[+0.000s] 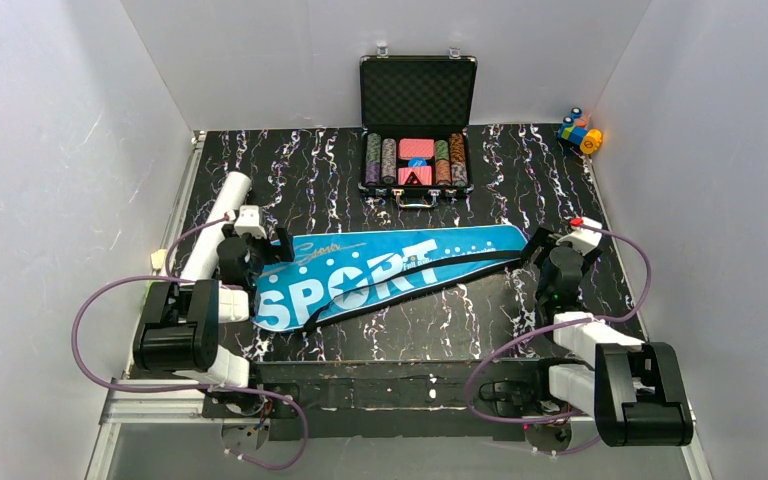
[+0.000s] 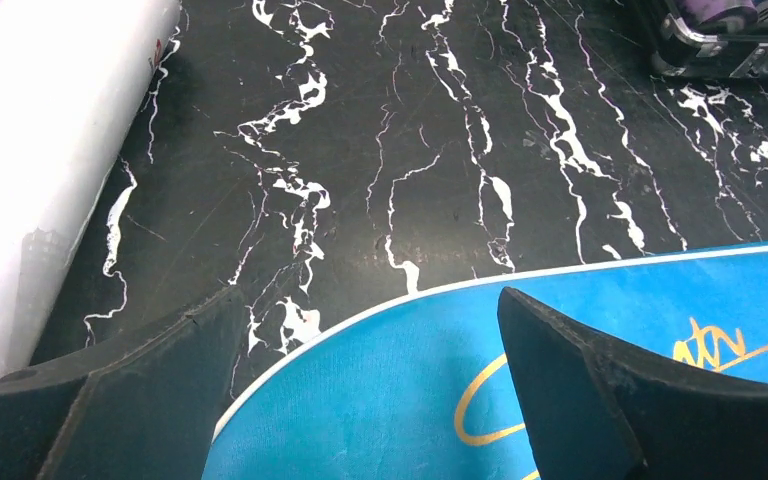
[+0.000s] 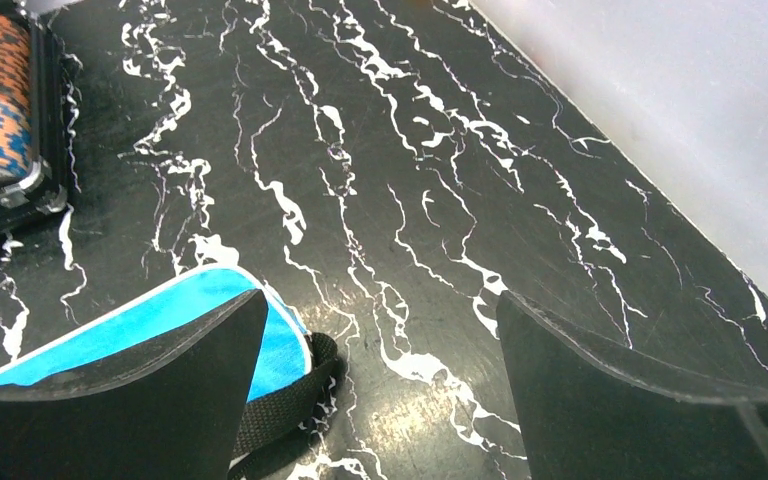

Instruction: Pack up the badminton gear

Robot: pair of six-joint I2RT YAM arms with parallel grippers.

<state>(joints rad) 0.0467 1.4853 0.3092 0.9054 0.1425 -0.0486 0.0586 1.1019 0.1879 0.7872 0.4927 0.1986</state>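
Blue SPORT racket bag (image 1: pixel 390 270) on black marbled surface (image 1: pixel 310 170), left gripper (image 2: pixel 368 305) wide open over its broad end, right gripper (image 3: pixel 380 300) wide open at its narrow tip, both empty

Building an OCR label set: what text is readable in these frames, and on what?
"SPORT": big white letters on the blue bag.
Gold script above it on the bag: perhaps "Sport", too blurred to be sure.
Red mark on the white tube: too small to read.
Markings on the chips in the case: too small to read.
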